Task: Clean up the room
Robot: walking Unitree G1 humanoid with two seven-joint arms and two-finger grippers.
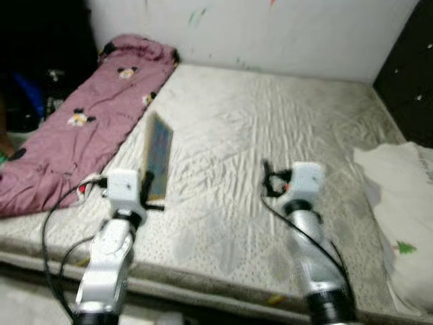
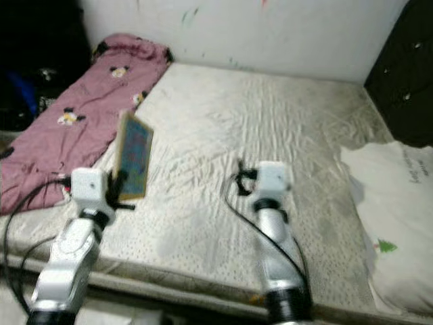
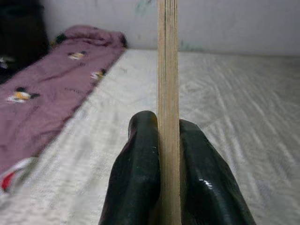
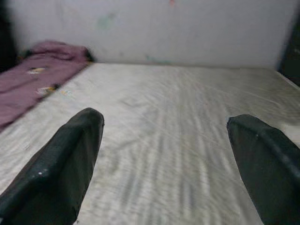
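**Jaws clamp a thin board on edge above the bed**

Jaws of the left gripper (image 3: 168,159) are pressed onto the lower edge of a flat, thin board (image 1: 158,157), one black finger on each face. It looks like a picture book or a puzzle board; I cannot tell which. It stands upright, lifted well above the near left part of the mattress (image 1: 270,135). Seen edge-on in the left wrist view, the board shows pale, layered sides like wood or stiff card, while its broad face carries a bluish printed picture inside a yellowish border.

By my judgement it is light and rigid, not fragile, and will not sag. The faces may be smooth, so a hold at one edge could let it pivot or slip if swung fast. A pinch across the two faces, deep past the edge, suits it best.

The right gripper (image 4: 164,154) hovers over the middle of the bed with its jaws spread wide and holding nothing.

The mattress cover is a creased, off-white quilted cloth. A soft mauve quilt (image 1: 74,128) with small cartoon prints lies along the left side. A white pillow (image 1: 399,203) with a small green tree print lies at the right edge.
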